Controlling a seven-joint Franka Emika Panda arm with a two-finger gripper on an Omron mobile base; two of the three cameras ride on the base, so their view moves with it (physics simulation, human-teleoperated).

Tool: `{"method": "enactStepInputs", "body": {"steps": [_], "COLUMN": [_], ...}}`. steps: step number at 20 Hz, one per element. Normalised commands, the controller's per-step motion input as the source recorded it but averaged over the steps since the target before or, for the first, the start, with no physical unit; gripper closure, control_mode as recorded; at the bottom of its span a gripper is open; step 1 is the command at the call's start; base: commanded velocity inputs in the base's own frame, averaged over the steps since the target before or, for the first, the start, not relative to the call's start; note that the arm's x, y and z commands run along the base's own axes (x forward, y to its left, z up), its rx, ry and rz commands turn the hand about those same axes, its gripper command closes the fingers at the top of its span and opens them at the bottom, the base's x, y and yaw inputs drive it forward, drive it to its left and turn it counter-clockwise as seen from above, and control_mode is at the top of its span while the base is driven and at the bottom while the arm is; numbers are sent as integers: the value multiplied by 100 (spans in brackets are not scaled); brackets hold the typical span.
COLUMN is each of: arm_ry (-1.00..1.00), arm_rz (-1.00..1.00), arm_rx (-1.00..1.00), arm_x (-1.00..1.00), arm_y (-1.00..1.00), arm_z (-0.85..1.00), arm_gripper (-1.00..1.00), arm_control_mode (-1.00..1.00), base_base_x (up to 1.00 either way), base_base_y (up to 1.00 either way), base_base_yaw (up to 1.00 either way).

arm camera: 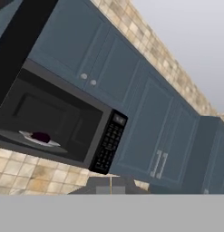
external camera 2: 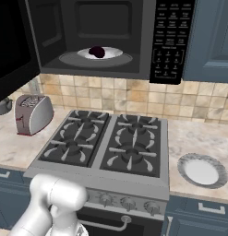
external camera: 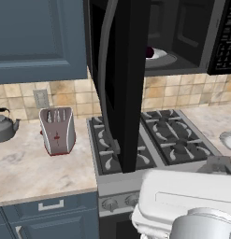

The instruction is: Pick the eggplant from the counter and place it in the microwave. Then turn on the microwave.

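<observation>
Right base view: eggplant (external camera 2: 97,51) sitting on plate (external camera 2: 99,53) inside microwave (external camera 2: 106,37), door (external camera 2: 16,50) hanging open, so you're facing closing. Gripper state: cannot tell.

The table (external camera: 23,168) is pale marbled stone with a smooth, dull sheen. The toaster (external camera: 57,130) on it looks like brushed silvery metal, as does the grey kettle (external camera: 4,125). The microwave (external camera 2: 104,39) has a matt black shell; its plate (external camera 2: 100,53) looks glossy white. The eggplant (external camera 2: 97,51) is smooth, dark maroon.
</observation>
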Motion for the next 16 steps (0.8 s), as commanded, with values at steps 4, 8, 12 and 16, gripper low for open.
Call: {"method": "enactStepInputs", "body": {"steps": [4,8,12,16], "arm_ry": [0,0,0,0], "arm_rz": [-4,-4,-4,-5], "arm_rx": [0,0,0,0], "arm_x": [3,11,23,26], "arm_y": [20,22,22,23], "arm_z": [0,-3,-11,-13], "arm_gripper": [100,100,100,100], "arm_control_mode": [-100,-100,-100,-100], "base_base_x": [0,0,0,0], "base_base_y": [0,0,0,0], "base_base_yaw": [0,0,0,0]}}
